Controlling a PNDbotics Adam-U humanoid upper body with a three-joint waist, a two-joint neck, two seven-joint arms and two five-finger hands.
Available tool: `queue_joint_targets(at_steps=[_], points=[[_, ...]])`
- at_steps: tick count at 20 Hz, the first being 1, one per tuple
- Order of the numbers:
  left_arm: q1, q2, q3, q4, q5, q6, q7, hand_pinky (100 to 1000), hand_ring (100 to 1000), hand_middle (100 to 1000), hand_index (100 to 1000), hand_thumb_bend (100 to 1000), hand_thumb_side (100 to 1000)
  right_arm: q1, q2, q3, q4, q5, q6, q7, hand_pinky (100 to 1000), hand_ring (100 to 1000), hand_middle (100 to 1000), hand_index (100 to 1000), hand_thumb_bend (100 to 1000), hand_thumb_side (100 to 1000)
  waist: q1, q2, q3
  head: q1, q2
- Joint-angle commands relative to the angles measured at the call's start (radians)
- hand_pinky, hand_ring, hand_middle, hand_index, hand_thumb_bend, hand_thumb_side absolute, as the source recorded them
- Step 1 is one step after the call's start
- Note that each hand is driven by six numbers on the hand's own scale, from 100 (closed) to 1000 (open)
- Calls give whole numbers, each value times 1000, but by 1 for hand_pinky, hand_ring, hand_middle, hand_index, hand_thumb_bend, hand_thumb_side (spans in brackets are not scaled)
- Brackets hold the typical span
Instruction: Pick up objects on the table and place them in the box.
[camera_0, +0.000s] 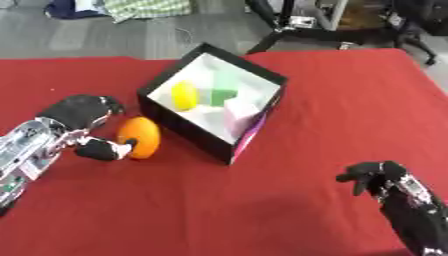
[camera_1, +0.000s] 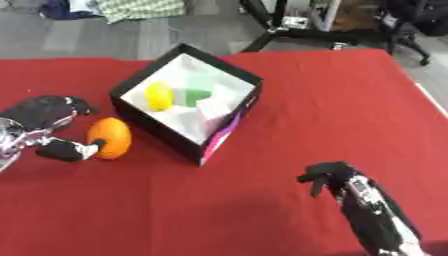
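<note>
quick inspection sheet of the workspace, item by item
surface: red tablecloth, flat.
job's things: orange ball left of black box; inside the box a yellow piece, green piece and pale pink block.
clutter: nothing seen on the table.
hands: left hand open at the orange ball; right hand idle near the lower right, fingers curled.
cables: nothing seen.
surroundings: grey floor, black stand legs, checked cloth.
</note>
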Motion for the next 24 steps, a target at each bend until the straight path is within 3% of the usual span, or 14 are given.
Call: queue_joint_targets(at_steps=[1, 3, 4, 6, 10, 14, 16, 19, 24], points=[[-21, 6, 10, 5, 6, -9, -9, 759, 670, 696, 853, 215, 552, -5, -11, -5, -15, -2, 3, -2, 1000, 716, 410, 690, 100, 969, 11, -12, 1, -4, -8], [-20, -1, 16, 11, 13, -1, 10, 744, 613, 600, 777, 132, 227, -5, -11, -4, -16, -3, 2, -2, 1000, 716, 410, 690, 100, 951, 11, -12, 1, -5, -8], [-19, -2, 16, 12, 22, 3, 20, 735, 591, 564, 743, 102, 190, -5, -11, -5, -16, -3, 2, -2, 1000, 716, 410, 690, 100, 963, 11, -12, 0, -5, -9], [-19, -2, 18, 4, 46, 8, 44, 721, 550, 490, 665, 100, 192, -4, -11, -6, -15, -2, 3, -3, 1000, 716, 410, 690, 100, 992, 11, -13, 1, -4, -8], [-22, 4, 33, -45, 116, 27, 76, 716, 525, 444, 618, 100, 210, -3, -11, -5, -15, 0, 5, -5, 1000, 716, 410, 690, 100, 977, 12, -13, 2, -7, -7], [-36, 29, 70, -143, 212, 71, 83, 721, 516, 427, 603, 100, 233, -3, -11, -6, -16, -1, 2, -4, 1000, 716, 410, 690, 100, 952, 12, -15, 3, -8, -7], [-53, 50, 92, -204, 257, 94, 81, 723, 514, 423, 601, 100, 242, -2, -12, -6, -15, -1, 2, -3, 1000, 716, 410, 690, 100, 1000, 12, -16, 4, -9, -7], [-88, 75, 119, -277, 303, 124, 75, 725, 514, 424, 603, 100, 239, 1, -12, -6, -14, 1, 5, -6, 1000, 716, 410, 690, 100, 1000, 13, -17, 6, -8, -2], [-191, 53, 107, -266, 282, 148, 53, 722, 525, 439, 616, 100, 209, 5, -13, -3, -13, 3, 8, -7, 1000, 716, 410, 690, 100, 1000, 11, -20, 5, -4, -1]])
